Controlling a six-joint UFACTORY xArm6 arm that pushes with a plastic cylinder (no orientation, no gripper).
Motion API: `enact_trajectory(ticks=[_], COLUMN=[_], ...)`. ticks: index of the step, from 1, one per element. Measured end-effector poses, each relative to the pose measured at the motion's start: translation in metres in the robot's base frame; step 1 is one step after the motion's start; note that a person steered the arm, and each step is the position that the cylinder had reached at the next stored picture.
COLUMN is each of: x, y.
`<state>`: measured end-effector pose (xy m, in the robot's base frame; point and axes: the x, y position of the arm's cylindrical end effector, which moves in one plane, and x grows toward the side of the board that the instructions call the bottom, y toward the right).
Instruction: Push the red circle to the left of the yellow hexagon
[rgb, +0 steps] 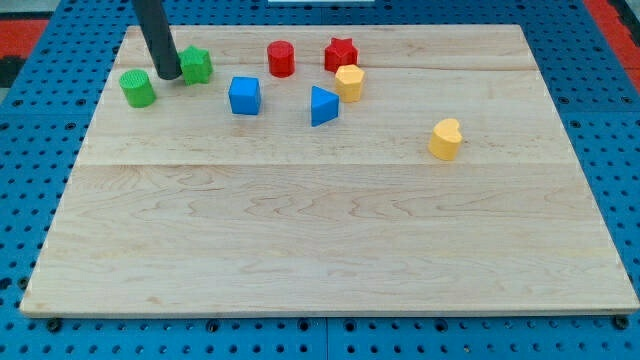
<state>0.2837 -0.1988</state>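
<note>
The red circle (281, 58) stands near the view's top, left of the red star (340, 53). The yellow hexagon (349, 82) sits just below the red star, to the lower right of the red circle. My tip (167, 75) is at the view's upper left, between the green circle (138, 88) and the green star-like block (196, 66), close to both. It is well to the left of the red circle.
A blue cube (244, 96) and a blue triangle (322, 105) lie below the red circle. A yellow heart (446, 139) lies at the right. The wooden board (330, 240) rests on a blue perforated table.
</note>
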Motion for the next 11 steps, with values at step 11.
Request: enact_trajectory(ticks=[11], x=[0.029], y=[-0.106])
